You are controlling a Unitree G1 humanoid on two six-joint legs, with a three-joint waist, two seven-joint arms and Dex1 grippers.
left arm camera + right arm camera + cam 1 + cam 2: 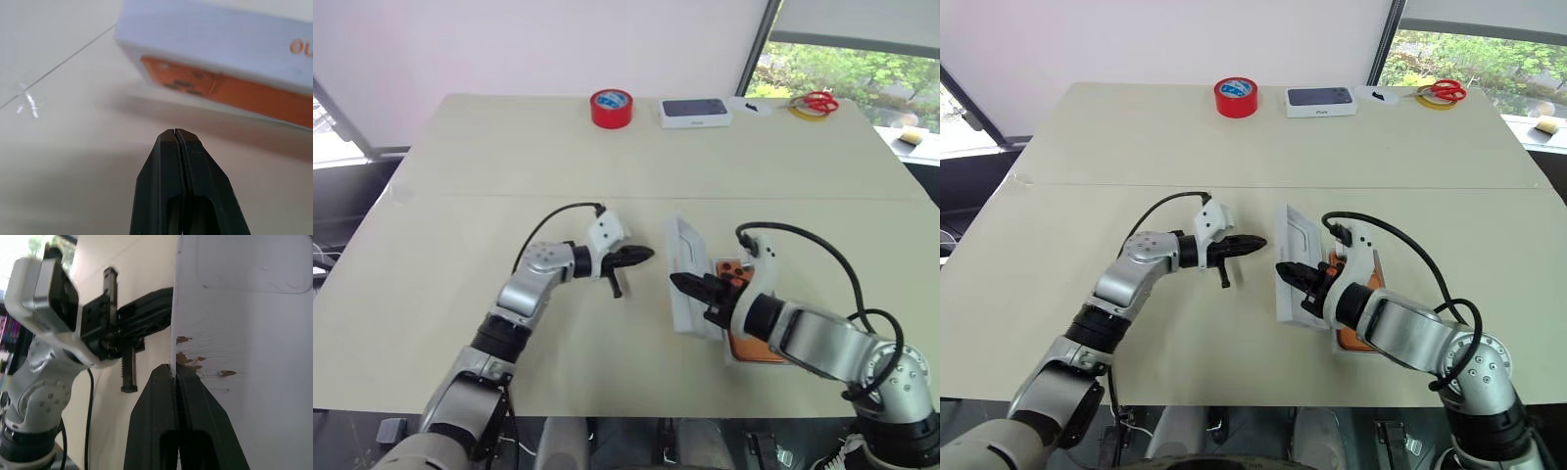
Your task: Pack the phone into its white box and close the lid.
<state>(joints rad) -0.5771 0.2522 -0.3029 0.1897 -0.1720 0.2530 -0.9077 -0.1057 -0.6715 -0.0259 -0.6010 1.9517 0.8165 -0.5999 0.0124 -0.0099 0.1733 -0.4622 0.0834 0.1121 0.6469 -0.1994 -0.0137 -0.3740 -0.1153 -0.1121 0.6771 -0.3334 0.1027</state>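
Now, my left fingers [641, 257] are pressed together, holding nothing, hovering over the bare surface [460, 196] and pointing right toward the lid [686, 274]. A small gap of surface separates them from it.

The lid lies tilted over the white box [736, 360], its left long edge raised off the surface, its right side lower. Its white face shows a faint rounded outline and a few brown scuff marks near the edge.

The phone [734, 284] sits in the box under the lid; the orange back and its lens cluster show at the far end, and more orange shows at the near end below my right wrist. From my left wrist view a phone picture is visible on the lid's outer face.

My right fingers [690, 286] lie on top of the lid near its left edge. They look nearly together; whether they pinch the lid's edge I cannot tell.

Far side of the surface: red tape roll [611, 108], a second white box with a dark phone picture [695, 113], red-handled scissors [818, 102].
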